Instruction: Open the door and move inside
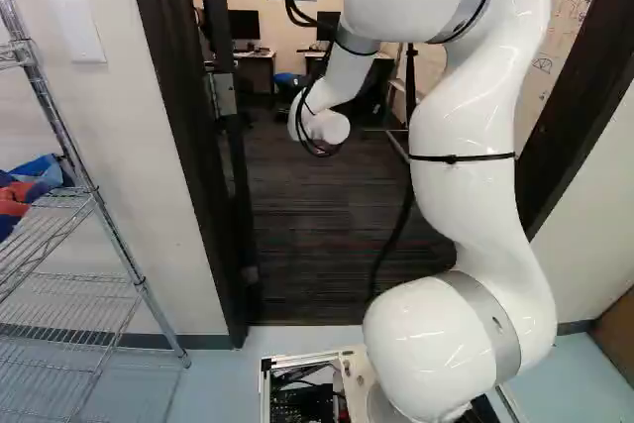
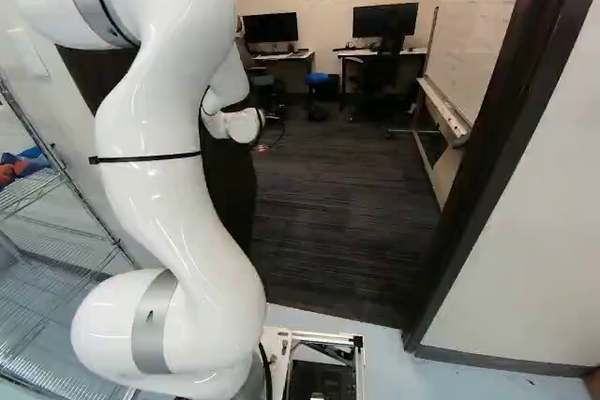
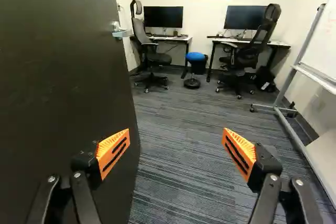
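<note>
In the right base view, a little of the gripper point(image 2: 268, 138) shows past the white wrist, its fingertips hidden. The wrist view has the gripper point(image 3: 175, 153) with its orange-padded fingers wide apart and nothing between them. The dark door point(image 3: 68, 93) stands swung open beside one finger, which overlaps its face in that view; whether they touch, I cannot tell. Its lever handle point(image 3: 122, 33) is farther ahead, near the door's free edge, apart from the fingers. Around the opening runs a dark door frame point(image 1: 178, 116), with the arm reaching through from the base's side.
Ahead lie the room's dark carpet point(image 3: 184, 129), two desks with monitors point(image 3: 163, 17), office chairs point(image 3: 149, 51) and a blue-topped stool point(image 3: 195, 57). A wheeled whiteboard point(image 2: 473, 35) stands along the right wall. Left of the doorway is a wire shelf point(image 1: 69, 284); right of it, a white wall point(image 2: 525, 259).
</note>
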